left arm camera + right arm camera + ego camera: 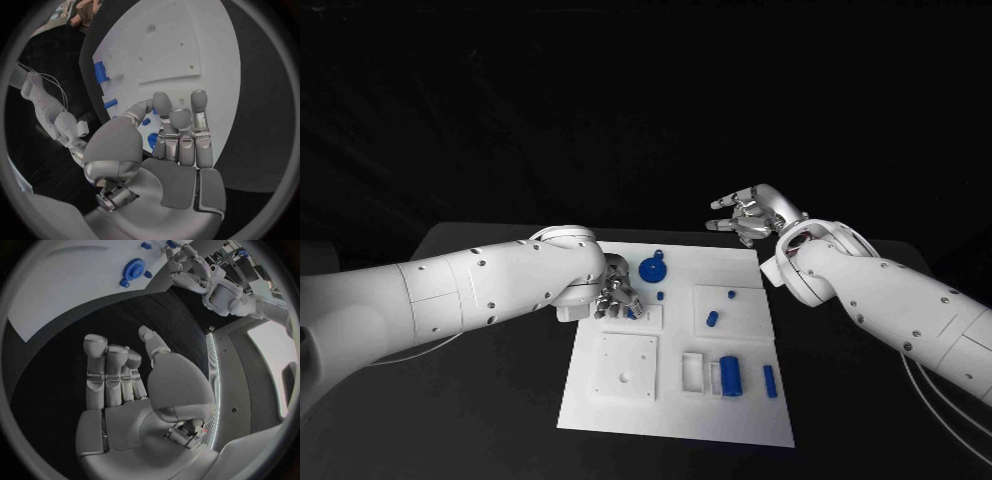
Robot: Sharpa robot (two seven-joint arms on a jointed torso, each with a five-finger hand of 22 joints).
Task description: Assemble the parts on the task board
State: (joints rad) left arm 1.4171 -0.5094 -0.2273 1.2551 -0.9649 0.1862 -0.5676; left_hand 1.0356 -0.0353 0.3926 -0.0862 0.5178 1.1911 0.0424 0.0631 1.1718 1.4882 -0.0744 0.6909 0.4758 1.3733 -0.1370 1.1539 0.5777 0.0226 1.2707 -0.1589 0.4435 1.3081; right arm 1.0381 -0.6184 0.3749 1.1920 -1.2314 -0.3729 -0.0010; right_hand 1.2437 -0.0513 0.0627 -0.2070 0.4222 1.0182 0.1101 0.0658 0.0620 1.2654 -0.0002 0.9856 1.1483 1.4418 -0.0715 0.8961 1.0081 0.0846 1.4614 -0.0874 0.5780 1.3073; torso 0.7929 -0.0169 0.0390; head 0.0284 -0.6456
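Head view: the silver left hand [617, 298], fingers nearly closed and most likely holding something, hovers over small blue plastic parts [714, 319] on the flat white task board [733, 420]. The silver right hand [750, 213] waits closed, well away. A careless descent could scatter parts beneath the fingers.

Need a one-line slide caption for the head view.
Left hand reaches down over blue parts on the white task board; right hand hovers closed beyond the board's far right corner.

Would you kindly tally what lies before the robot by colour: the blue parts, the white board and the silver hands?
Blue parts: 7, one half hidden by the left hand
White task board: 1
Silver hands: 2, counting the right hand
Total: 10
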